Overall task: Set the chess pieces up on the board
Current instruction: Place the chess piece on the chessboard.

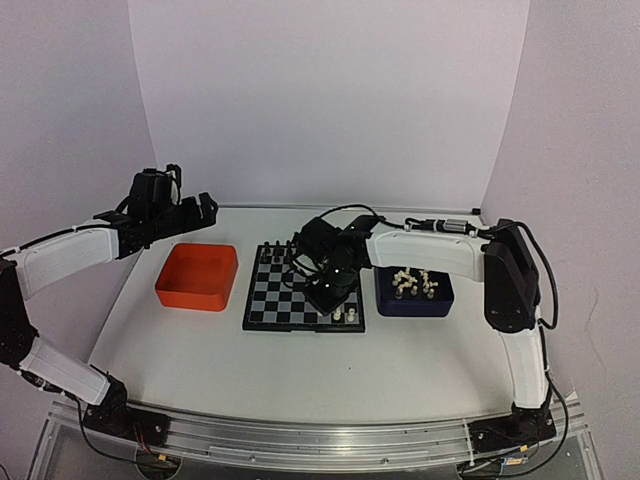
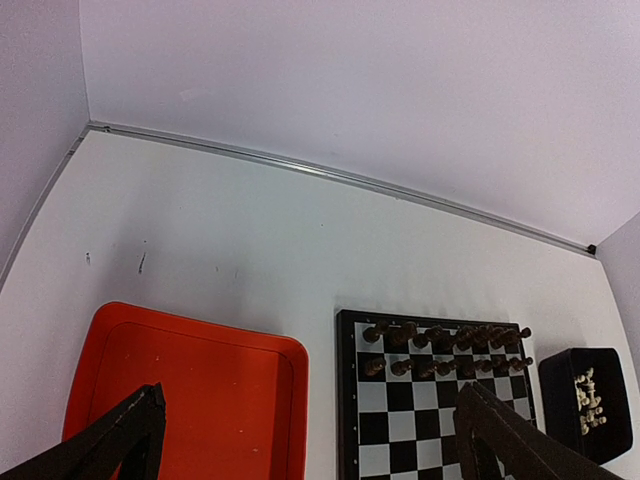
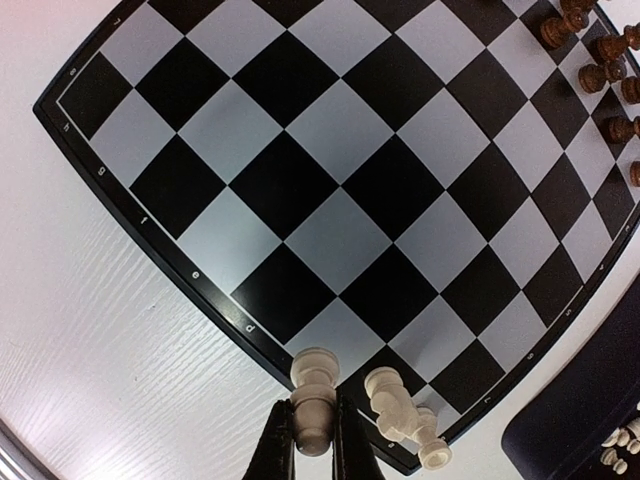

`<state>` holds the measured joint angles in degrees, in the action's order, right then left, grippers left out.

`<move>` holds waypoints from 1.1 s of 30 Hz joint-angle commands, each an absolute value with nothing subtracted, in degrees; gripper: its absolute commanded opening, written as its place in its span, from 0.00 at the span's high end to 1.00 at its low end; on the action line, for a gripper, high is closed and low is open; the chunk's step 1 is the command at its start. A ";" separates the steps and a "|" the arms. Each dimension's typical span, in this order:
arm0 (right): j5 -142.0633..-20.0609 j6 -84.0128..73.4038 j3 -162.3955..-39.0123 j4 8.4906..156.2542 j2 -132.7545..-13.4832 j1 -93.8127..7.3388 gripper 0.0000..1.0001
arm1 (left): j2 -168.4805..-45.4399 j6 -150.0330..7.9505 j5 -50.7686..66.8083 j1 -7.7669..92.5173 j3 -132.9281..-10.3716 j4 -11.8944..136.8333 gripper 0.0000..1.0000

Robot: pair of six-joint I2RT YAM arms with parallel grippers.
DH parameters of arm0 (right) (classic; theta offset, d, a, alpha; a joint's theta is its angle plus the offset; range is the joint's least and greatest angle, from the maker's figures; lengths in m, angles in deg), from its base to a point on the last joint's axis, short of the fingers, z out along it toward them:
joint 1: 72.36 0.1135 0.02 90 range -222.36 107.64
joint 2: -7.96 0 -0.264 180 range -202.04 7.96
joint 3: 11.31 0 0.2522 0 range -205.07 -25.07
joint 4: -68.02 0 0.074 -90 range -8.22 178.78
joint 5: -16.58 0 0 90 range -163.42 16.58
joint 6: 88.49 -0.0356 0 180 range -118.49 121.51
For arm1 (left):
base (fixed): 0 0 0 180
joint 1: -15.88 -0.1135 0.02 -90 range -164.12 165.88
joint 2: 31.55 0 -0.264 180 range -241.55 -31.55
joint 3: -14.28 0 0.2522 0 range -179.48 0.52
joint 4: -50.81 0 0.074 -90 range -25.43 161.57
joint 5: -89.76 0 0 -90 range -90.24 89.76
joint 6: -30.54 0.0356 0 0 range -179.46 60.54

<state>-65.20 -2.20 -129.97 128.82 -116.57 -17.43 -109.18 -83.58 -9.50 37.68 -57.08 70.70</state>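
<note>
The right jaws are clenched on a single cream-white chessman (image 3: 313, 395). They pinch its slim body between two dark fingertips (image 3: 283, 440) so that one end pokes out past them. It hangs at the near edge of the board (image 3: 300, 180), toward the right corner, just beside a few cream pieces (image 3: 400, 412) that stand on the edge squares there (whether it touches its square yet, I cannot tell). The spot makes sense, since black chessmen (image 2: 445, 340) fill the two far ranks and the near ranks are the cream side's home.

The rest of the cream pieces (image 1: 412, 282) sit jumbled in the dark blue tray (image 1: 412, 306), just right of the board and, I judge, within easy reach of the right arm (image 1: 430, 250). The left jaws are released to their full spread. The left arm (image 1: 70, 250) is raised over the orange tray (image 1: 195, 275), well apart from the board, probably to stay out of the way.

The chessmen look like glossy moulded plastic, with lathe-style collars and rounded heads. The board is flat, with black and light-grey squares inside a thin pale line and a black border carrying tiny letters. Both trays are shallow with rounded corners and look like smooth plastic. The white tabletop (image 3: 120, 330) shows a faint wood-grain texture.
</note>
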 commanded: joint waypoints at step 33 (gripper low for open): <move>-62.51 -1.83 -131.59 129.24 -120.04 -17.36 1.00 | -107.21 -83.82 -8.48 37.67 -56.74 68.35 0.00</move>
